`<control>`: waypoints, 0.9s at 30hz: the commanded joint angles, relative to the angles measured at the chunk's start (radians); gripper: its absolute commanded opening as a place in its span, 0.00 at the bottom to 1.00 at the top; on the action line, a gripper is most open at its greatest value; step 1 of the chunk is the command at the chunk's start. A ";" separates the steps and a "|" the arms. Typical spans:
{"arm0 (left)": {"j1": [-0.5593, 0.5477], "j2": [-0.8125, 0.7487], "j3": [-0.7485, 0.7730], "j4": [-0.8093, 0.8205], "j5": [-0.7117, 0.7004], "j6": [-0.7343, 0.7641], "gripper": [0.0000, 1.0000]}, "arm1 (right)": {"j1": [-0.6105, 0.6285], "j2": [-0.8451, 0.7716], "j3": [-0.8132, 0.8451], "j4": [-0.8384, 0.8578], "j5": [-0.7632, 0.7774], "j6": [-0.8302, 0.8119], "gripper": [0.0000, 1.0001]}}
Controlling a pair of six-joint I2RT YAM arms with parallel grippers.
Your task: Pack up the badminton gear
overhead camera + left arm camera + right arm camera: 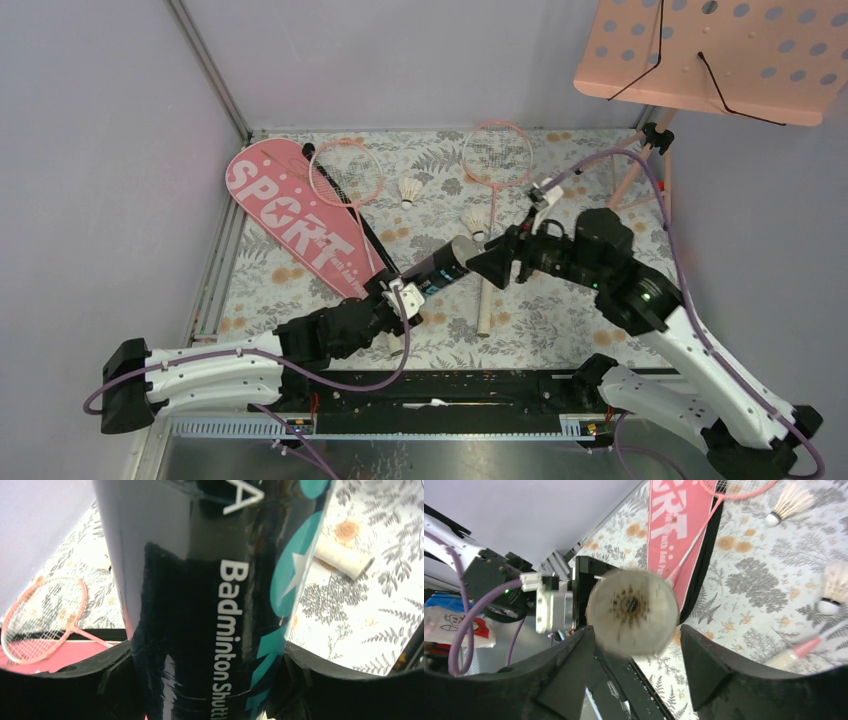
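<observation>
Glossy black tube [200, 605] fills my left wrist view, clamped mid-body in my left end effector [207, 680] and held slantwise above the surface [560, 320]. I judge it light, stiff and slick, yet crushable, so a moderate squeeze around the middle suits. My right end effector [634, 665] faces the tube's far end, fingers spread, gripping nothing. That end shows as a blurred pale disc; cap or packed feathers, I cannot tell. Two shuttlecocks [409, 190] lie beyond, fragile, best pinched at the cork. Both rackets [345, 172] and the cover [290, 215] rest further back. The tube's near end is cut off.
</observation>
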 commanded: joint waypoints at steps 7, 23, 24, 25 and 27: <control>0.002 -0.079 -0.006 0.181 -0.282 -0.144 0.17 | 0.014 -0.140 0.115 -0.133 0.476 -0.231 1.00; 0.003 -0.304 -0.053 0.017 -0.574 -0.383 0.18 | -0.229 0.906 0.747 -0.459 0.172 -0.834 0.99; 0.003 -0.311 -0.053 0.007 -0.579 -0.392 0.18 | -0.239 0.975 0.810 -0.501 0.156 -0.845 1.00; 0.003 -0.317 -0.053 0.003 -0.583 -0.395 0.18 | -0.248 1.038 0.871 -0.541 0.145 -0.848 1.00; 0.003 -0.323 -0.058 0.005 -0.575 -0.397 0.18 | -0.263 1.142 0.978 -0.602 0.128 -0.845 0.99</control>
